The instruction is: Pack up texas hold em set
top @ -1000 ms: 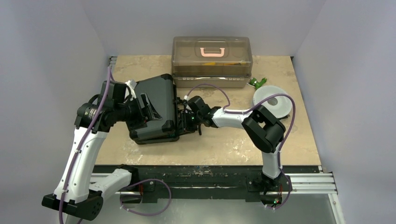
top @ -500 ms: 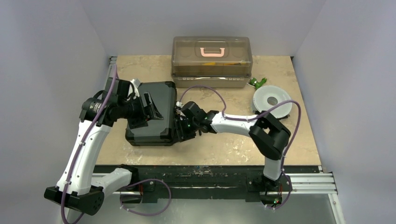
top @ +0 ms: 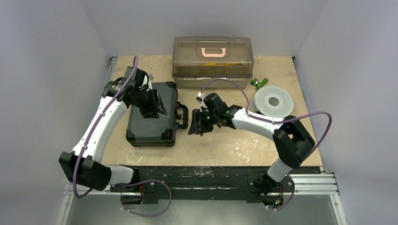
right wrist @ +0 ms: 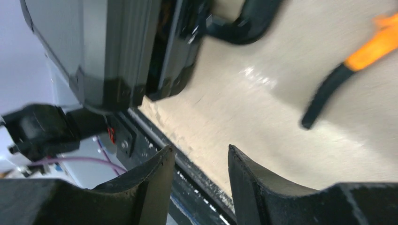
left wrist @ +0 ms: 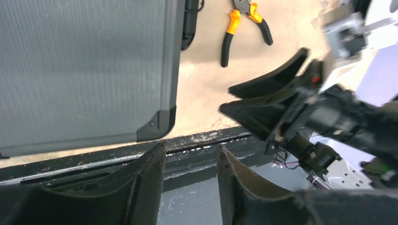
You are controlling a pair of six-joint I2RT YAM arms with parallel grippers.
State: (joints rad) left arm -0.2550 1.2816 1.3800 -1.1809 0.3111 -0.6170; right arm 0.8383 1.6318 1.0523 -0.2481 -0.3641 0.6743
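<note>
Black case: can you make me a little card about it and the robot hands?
thing: black case
lid: shut, lying flat
handle: points toward the right gripper
left gripper: open, empty, over the case
right gripper: open, empty, beside the handle
nearby: orange-handled pliers
</note>
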